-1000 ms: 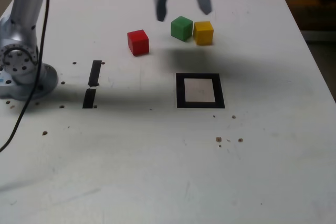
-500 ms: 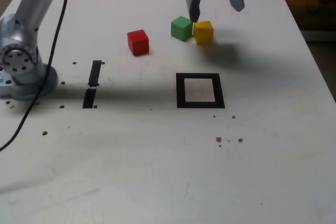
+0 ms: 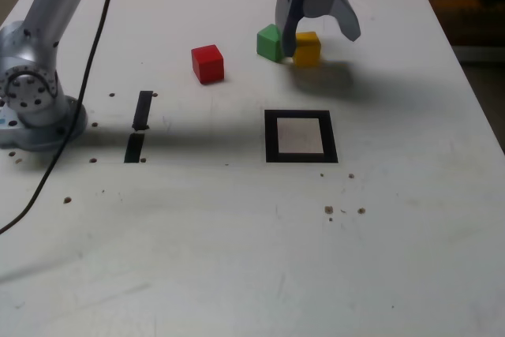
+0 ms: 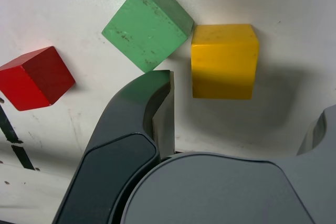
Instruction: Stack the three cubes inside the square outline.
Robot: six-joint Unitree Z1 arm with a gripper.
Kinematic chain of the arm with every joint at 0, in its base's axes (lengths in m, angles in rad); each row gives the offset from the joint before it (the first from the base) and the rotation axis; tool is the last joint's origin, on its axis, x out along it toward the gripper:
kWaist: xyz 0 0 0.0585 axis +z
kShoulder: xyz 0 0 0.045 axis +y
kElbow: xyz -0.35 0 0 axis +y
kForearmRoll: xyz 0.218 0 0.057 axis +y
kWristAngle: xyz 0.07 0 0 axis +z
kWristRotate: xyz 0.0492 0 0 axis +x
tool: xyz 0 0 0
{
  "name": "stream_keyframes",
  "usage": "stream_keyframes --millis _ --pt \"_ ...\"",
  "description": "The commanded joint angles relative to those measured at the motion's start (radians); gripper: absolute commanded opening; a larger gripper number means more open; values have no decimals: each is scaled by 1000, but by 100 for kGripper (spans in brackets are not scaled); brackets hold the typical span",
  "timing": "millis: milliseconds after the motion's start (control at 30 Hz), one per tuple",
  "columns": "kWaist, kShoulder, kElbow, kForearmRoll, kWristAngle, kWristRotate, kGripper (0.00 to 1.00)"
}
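Exterior view, left to right: arm base (image 3: 35,104) sits at the surface's (image 3: 237,258) left edge, a black cable (image 3: 75,84) trailing off it toward the near edge. Just right of the base, two short black tape strips (image 3: 139,125) end to end, running front to back. Red cube (image 3: 207,64) next, alone, well apart from the other two, in the far half of the surface. Then green cube (image 3: 268,43) and yellow cube (image 3: 307,48), side by side and touching or nearly so; the wrist view shows the green cube (image 4: 148,23) turned at an angle with one corner meeting the yellow cube's (image 4: 224,60) upper edge. Tool (image 3: 317,28) hangs over that pair, pointing down, jaws spread wide, holding nothing. Its left finger (image 3: 286,25) comes down in front of the green cube, about at the seam between green and yellow; the right finger (image 3: 347,23) stands clear on the far side of the yellow, so the yellow cube sits between the two. Can't tell if either finger touches a cube. Square outline (image 3: 301,136) lies nearer the camera than the green/yellow pair, roughly mid-surface, white interior with no cube in it. All three cubes are outside it, none stacked. Small dark specks (image 3: 344,211) scattered on the surface near the outline's front-right corner.
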Motion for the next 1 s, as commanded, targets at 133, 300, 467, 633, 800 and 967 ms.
stream_keyframes --millis 133,300,467,633,800,967 --pt "24 20 7 -11 3 18 94" --pt "45 38 5 -16 3 37 93" --pt "58 56 2 -16 -4 52 88" --pt "59 55 6 -22 -3 53 83" --pt "57 21 11 -15 25 44 84" --pt "56 -23 10 4 61 30 84"
